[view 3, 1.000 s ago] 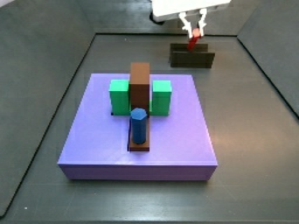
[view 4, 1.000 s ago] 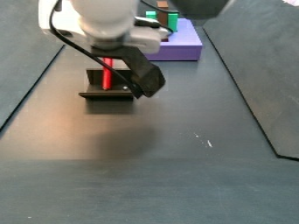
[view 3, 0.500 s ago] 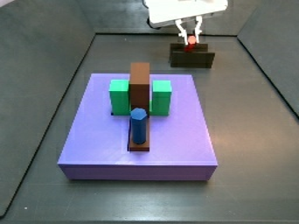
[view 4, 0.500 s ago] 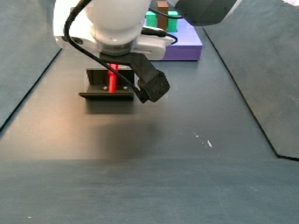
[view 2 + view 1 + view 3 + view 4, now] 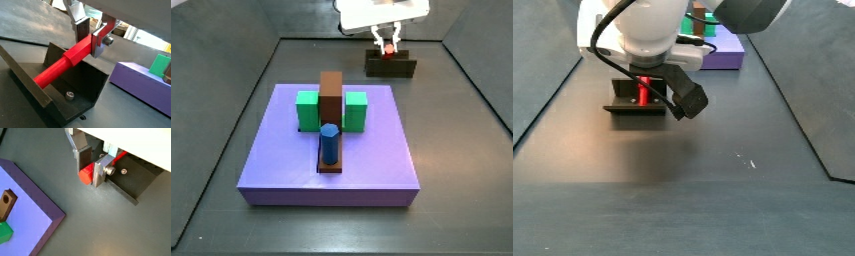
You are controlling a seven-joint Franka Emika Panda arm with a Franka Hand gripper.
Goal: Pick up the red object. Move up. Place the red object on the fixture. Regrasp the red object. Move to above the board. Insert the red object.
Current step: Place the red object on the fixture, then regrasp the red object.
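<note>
One arm: mine, with my gripper (image 5: pixel 91 39) hanging over the fixture (image 5: pixel 80 95) at the far end of the bench (image 5: pixel 452 170), well apart from the board (image 5: pixel 372 160).
Jaws: closed down on the upper end of the red stick (image 5: pixel 67 62); both wrist views show the silver fingers (image 5: pixel 101 172) pressed to its two sides.
Red stick: tilted, its top end between my fingers, its length sloping down into the open fixture; in a side view it shows as a short red streak (image 5: pixel 643 92) above the dark bracket (image 5: pixel 636 100). I cannot tell whether its lower end touches the fixture.
Fixture: dark, low-walled, with a screw head on its base plate, standing on the bench floor just beyond the board's far edge (image 5: pixel 392 66).
Board: lavender slab, carrying two green blocks (image 5: pixel 307 110), a brown bar (image 5: pixel 331 100) between them, and a blue peg (image 5: pixel 329 142) standing upright at the bar's near end.
Wrist views: a corner of the board (image 5: pixel 27 203) lies beside the fixture, with a green block (image 5: pixel 160 65) on it.
</note>
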